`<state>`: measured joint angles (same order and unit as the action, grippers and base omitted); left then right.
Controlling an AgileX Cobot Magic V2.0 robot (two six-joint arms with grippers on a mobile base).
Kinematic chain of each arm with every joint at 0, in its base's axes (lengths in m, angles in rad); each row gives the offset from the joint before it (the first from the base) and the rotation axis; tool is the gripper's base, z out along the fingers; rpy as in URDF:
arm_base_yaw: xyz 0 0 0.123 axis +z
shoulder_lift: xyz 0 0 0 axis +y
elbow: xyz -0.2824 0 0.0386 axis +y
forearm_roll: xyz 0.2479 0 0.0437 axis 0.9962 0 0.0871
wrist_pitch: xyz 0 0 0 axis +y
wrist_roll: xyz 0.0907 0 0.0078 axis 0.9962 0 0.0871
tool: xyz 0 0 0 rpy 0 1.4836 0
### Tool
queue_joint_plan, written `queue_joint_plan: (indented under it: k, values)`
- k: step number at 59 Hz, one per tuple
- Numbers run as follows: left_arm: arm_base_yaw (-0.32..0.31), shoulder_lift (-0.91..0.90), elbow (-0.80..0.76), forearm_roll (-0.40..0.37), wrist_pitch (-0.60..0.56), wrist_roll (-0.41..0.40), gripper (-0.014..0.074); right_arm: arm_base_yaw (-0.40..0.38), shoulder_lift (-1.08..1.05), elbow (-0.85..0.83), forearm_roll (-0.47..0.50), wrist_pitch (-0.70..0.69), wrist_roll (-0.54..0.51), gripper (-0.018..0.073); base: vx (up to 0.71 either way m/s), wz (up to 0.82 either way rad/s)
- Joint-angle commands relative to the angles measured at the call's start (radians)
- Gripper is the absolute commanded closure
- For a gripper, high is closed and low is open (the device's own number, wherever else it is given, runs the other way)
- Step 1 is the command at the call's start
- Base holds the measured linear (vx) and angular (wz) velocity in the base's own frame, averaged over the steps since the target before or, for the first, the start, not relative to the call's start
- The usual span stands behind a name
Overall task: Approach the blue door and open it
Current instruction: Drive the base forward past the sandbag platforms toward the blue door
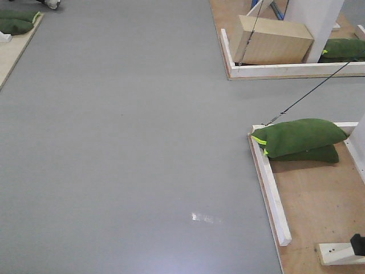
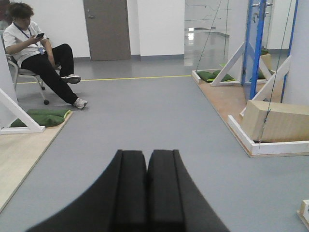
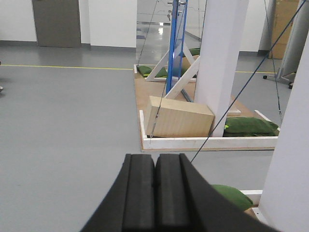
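The blue door shows edge-on as a tall bright-blue upright, far off at the right in the left wrist view [image 2: 254,48] and at the upper middle in the right wrist view [image 3: 176,43], held by white braces. Its handle does not show clearly. My left gripper [image 2: 146,157] is shut and empty over the grey floor. My right gripper [image 3: 154,162] is shut and empty too. Both are well short of the door.
A wooden box [image 1: 271,39] sits on a white-rimmed wooden platform [image 1: 285,71] beside a white pillar [image 3: 222,63]. Green sandbags [image 1: 299,137] lie on a nearer platform [image 1: 272,194], with slanting cables above. A person [image 2: 38,53] sits at far left.
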<state>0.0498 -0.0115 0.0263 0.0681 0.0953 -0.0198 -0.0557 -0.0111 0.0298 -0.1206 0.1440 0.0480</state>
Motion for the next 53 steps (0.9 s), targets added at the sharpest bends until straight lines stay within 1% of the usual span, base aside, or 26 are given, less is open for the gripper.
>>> queue_joint_plan:
  k: [1, 53]
  values:
    - [0.0, -0.014, -0.027, -0.002, -0.083, -0.007, 0.0524, -0.007, -0.013, 0.001, -0.01, -0.082, -0.004, 0.0561, 0.0, 0.0]
    - [0.0, -0.014, -0.027, -0.002, -0.083, -0.007, 0.0524, -0.007, -0.013, 0.001, -0.01, -0.082, -0.004, 0.0561, 0.0, 0.0]
